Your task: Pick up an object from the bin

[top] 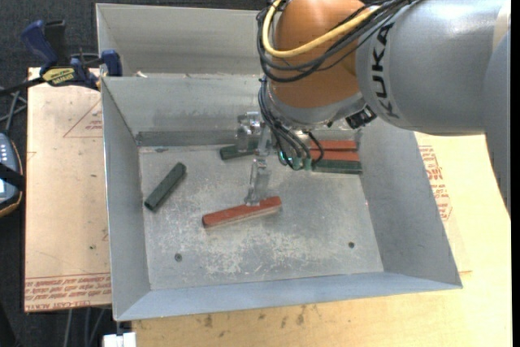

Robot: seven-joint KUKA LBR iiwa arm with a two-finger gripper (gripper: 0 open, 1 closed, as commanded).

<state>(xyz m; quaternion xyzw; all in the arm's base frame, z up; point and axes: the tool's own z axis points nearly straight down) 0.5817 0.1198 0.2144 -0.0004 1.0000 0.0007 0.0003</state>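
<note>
My gripper [258, 193] hangs below the orange dome near the middle of the bin, its tip right at the upper edge of a flat red-brown bar [242, 214] that lies on the bin floor. Whether it touches the bar is unclear. A short dark green piece [234, 151] lies just left of the gripper's body, by the back wall. Partly under the arm, to the right, a red bar [338, 146] and a dark green bar [340, 166] lie side by side.
A dark grey block [165, 184] lies slanted on the left part of the floor, well apart from the gripper. The arm and its cables cover the bin's back right part.
</note>
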